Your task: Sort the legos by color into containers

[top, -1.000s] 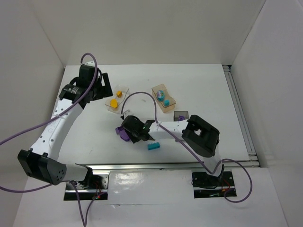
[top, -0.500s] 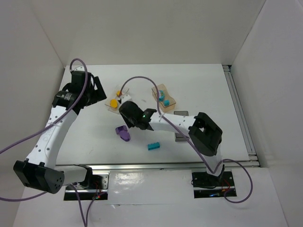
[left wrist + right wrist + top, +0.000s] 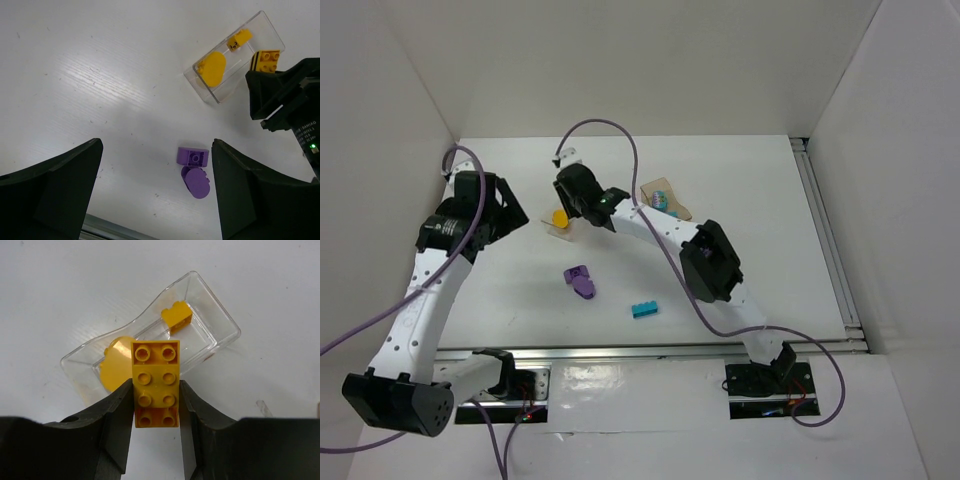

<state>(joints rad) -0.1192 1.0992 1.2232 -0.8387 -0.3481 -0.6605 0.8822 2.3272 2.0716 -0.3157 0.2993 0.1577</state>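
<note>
Above the clear plastic tub (image 3: 222,330), the right gripper (image 3: 156,407) was clamped on a yellow eight-stud brick (image 3: 155,375), held just over the tub's rounded yellow piece (image 3: 114,367) and small yellow brick (image 3: 177,315). The left gripper (image 3: 155,150) hung spread wide over the white table (image 3: 100,75), near two purple pieces (image 3: 192,157); a cyan brick (image 3: 643,309) lay apart.

The left arm (image 3: 420,290) and right arm (image 3: 655,228) are built of white links joined by bulky black housings, and each trails a looping purple cable (image 3: 595,122). Their fingers (image 3: 115,425) are matte black and wedge-shaped. Just behind the right pair, a small green light (image 3: 313,147) glows beside white lettering (image 3: 305,131).
</note>
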